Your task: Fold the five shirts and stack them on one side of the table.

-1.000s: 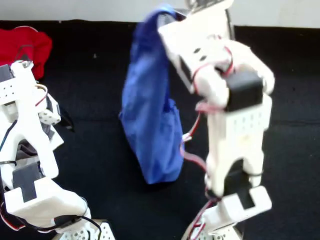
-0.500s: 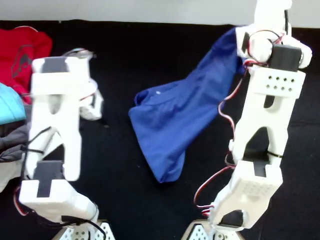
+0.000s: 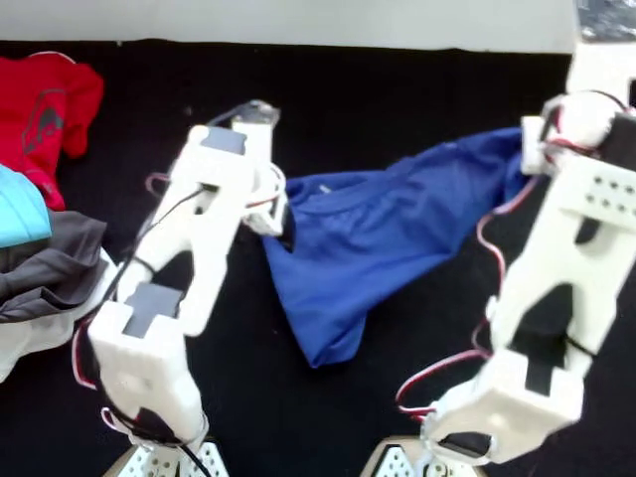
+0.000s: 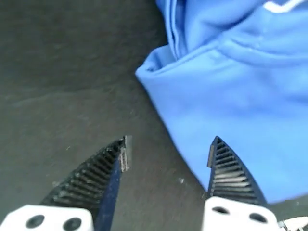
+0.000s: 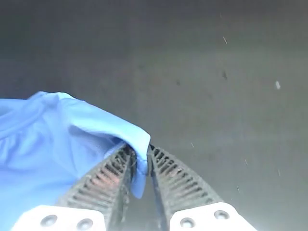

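Blue shirt [image 3: 368, 248] half-draped on bench [image 3: 417, 109], right tool [image 5: 140, 150] clenched on its edge, left tool [image 4: 169, 142] spread wide over the opposite corner. We're spreading it; next we likely pinch that corner and pull flat.

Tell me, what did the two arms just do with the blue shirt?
The right gripper, shut on the blue shirt, swung it from hanging mid-table out to the right, spreading it. The left gripper came in from the left, open, to the shirt's edge. The red shirt stayed put.
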Robot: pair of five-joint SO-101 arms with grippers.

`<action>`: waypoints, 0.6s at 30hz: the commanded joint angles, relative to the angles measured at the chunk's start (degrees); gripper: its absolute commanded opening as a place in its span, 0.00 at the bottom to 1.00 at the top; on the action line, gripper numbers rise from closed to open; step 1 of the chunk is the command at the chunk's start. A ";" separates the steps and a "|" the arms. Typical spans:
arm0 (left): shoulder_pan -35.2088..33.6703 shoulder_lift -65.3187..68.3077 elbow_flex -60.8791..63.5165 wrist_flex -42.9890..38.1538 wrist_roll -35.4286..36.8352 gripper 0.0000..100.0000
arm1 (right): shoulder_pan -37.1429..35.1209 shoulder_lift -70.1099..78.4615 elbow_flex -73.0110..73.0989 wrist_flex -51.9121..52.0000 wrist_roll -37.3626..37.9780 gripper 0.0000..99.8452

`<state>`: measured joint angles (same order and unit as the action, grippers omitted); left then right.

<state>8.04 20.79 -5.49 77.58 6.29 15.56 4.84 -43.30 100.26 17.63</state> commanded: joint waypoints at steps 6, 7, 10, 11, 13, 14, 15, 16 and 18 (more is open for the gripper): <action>7.08 6.20 -0.84 -0.53 -0.35 0.24 | 7.08 -21.85 32.75 -7.60 0.70 0.01; 7.96 6.90 -0.92 0.53 -2.02 0.21 | 7.87 -23.34 36.09 -10.51 0.70 0.01; 9.98 8.13 -0.92 4.31 -8.97 0.03 | 10.33 -26.33 46.55 -19.82 0.70 0.01; 9.89 8.04 -0.92 5.71 -10.37 0.00 | 10.86 -26.86 49.80 -22.64 0.70 0.01; 8.57 7.34 -1.01 8.79 -11.52 0.02 | 11.82 -27.38 56.04 -27.03 0.70 0.01; 7.25 6.55 -1.27 10.02 -11.52 0.01 | 12.00 -27.56 58.77 -28.79 0.70 0.01; 5.93 5.58 -1.98 11.25 -11.52 0.01 | 12.09 -27.65 61.23 -30.02 0.62 0.01; 4.18 4.62 -2.86 12.57 -11.52 0.01 | 12.00 -27.74 63.16 -30.55 0.62 0.01; 0.31 2.51 -5.76 14.86 -11.52 0.01 | 11.56 -27.82 65.63 -30.81 0.44 0.01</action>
<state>13.14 28.18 -7.08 88.40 -4.70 26.73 -20.75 19.30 71.87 17.63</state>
